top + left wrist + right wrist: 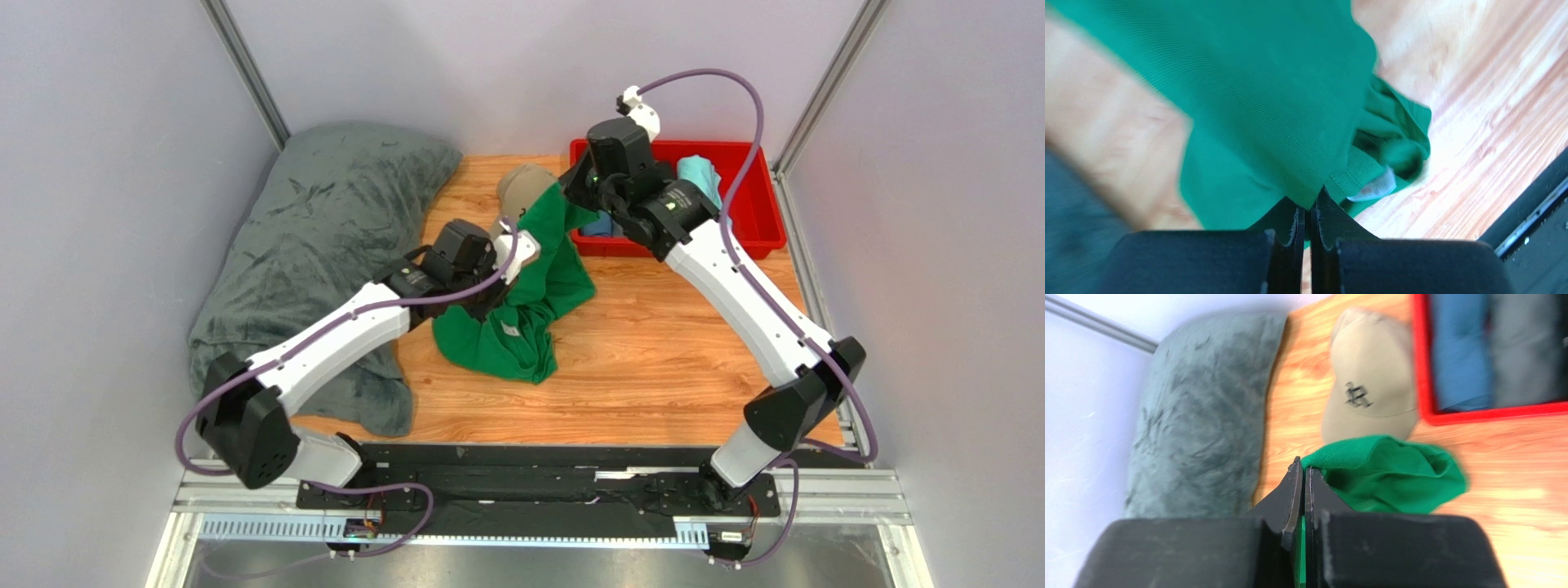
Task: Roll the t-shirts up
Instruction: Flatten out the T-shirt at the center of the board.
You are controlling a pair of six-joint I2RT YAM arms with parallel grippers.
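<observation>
Both the left gripper and right gripper pinch the bright green cotton t-shirt beside the red plastic bin; pulling apart could slip a thin hold.

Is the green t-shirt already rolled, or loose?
Loose: the green t-shirt is crumpled, pinched by the left hand and right hand.

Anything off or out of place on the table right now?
The green t-shirt is bunched and twisted, not flat: the left gripper and right gripper each pinch a fold. A tan cap lies loose beside the red bin. Nothing looks spilled or damaged.
</observation>
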